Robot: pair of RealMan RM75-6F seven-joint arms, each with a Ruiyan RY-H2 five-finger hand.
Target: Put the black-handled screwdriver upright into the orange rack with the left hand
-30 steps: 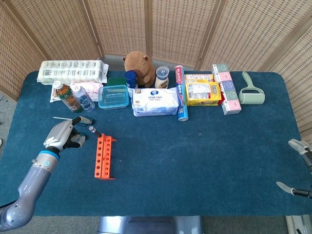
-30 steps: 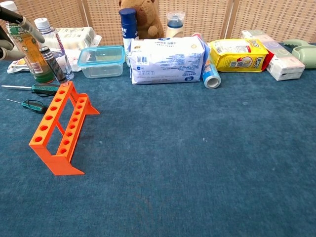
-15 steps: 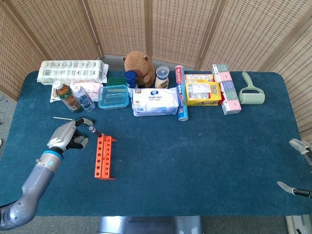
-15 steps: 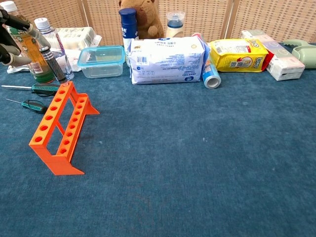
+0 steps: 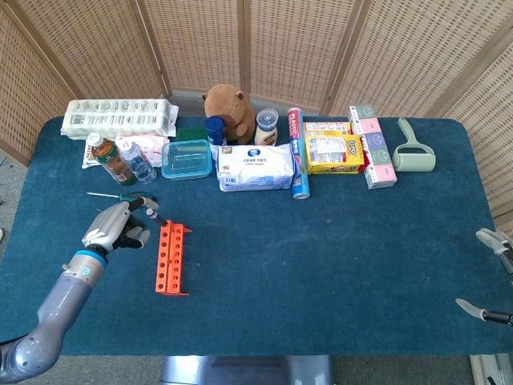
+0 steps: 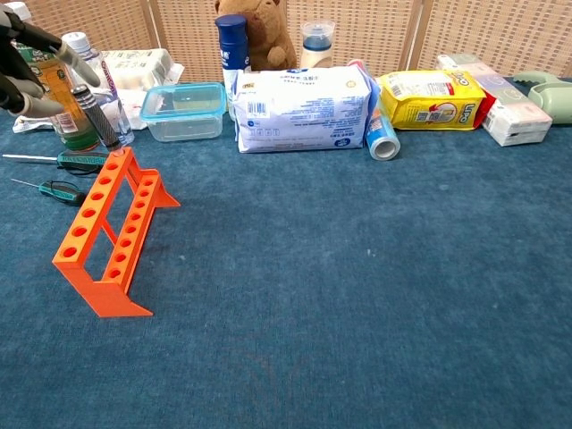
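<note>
Black-handled screwdriver [image 6: 93,114] grasped in our left hand [image 5: 117,225], tilted; we straighten it over orange rack [image 6: 111,231] hole.

You are working at a bench [image 5: 337,257] that is wearing a dark blue carpet-like cover, with even light lying across it. Behind it, a folding screen [image 5: 280,48] of woven wicker panels in pale wooden frames is closing off the room.
</note>
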